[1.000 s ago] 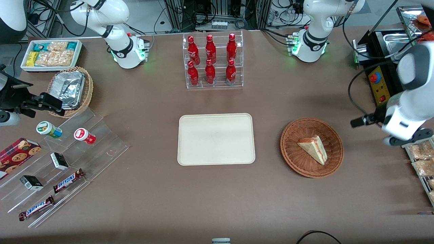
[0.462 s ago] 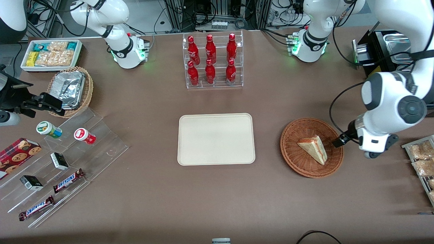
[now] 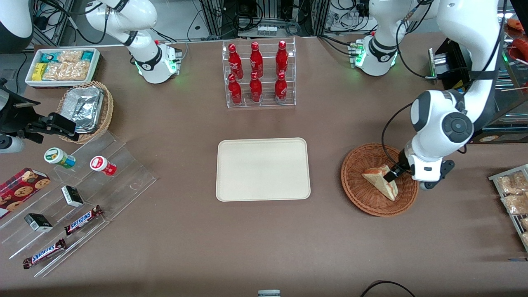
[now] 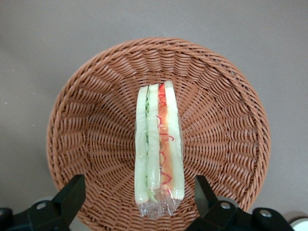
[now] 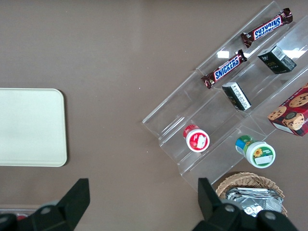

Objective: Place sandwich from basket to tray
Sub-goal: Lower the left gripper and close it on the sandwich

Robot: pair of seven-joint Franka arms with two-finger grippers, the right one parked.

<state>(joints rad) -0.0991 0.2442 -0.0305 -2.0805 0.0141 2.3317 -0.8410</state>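
Note:
The sandwich (image 3: pixel 377 180) (image 4: pixel 159 149), a plastic-wrapped wedge with green and pink-orange filling, lies in the reddish-brown wicker basket (image 3: pixel 359 189) (image 4: pixel 96 96). My gripper (image 3: pixel 391 175) (image 4: pixel 139 195) hangs just above the basket over the sandwich. It is open, with one black finger on each side of the wedge's near end and not touching it. The cream tray (image 3: pixel 262 169) lies bare at the table's middle, beside the basket toward the parked arm's end.
A clear rack of red bottles (image 3: pixel 258 74) stands farther from the front camera than the tray. A metal tray of packaged snacks (image 3: pixel 513 198) sits at the working arm's end. A tan foil basket (image 3: pixel 84 109), a white snack bin (image 3: pixel 62 66) and an acrylic stand (image 3: pixel 78 198) lie toward the parked arm's end.
My arm has swung in from the working arm's end of the table and come down over the basket, bringing the gripper above the sandwich. The sandwich has not moved.

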